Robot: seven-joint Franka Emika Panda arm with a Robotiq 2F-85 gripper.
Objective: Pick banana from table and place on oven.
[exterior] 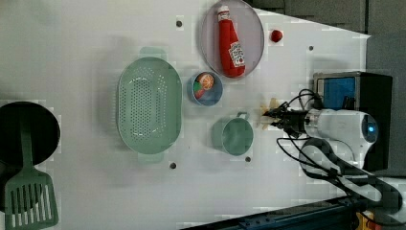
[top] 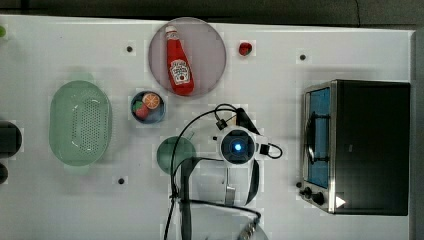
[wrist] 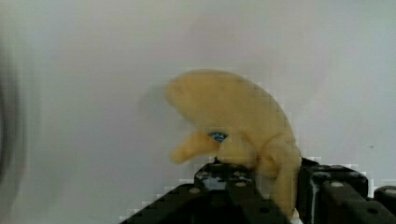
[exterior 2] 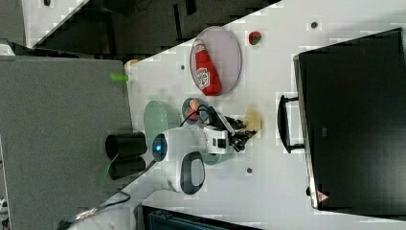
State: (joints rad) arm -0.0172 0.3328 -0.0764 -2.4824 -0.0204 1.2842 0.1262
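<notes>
The pale yellow banana (wrist: 233, 107) lies on the white table (top: 60, 200), left of the oven (top: 370, 145) in the top view. My gripper (wrist: 278, 186) has come down over it. In the wrist view the black fingers (wrist: 327, 186) press one end of the banana from both sides. The left view shows the banana (exterior: 268, 115) at the tip of the gripper (exterior: 274, 119), just right of the green cup (exterior: 234, 136). In the right view the banana (exterior 2: 253, 120) rests beside the oven's handle (exterior 2: 283, 123). From above, the arm's wrist (top: 237, 146) hides the banana.
A red ketchup bottle (top: 178, 62) lies on a round plate (top: 210, 50) at the back. A blue bowl (top: 148, 107) holds fruit slices. A green colander (top: 80, 122) is at the top view's left, and a small red fruit (top: 244, 48) sits near the plate.
</notes>
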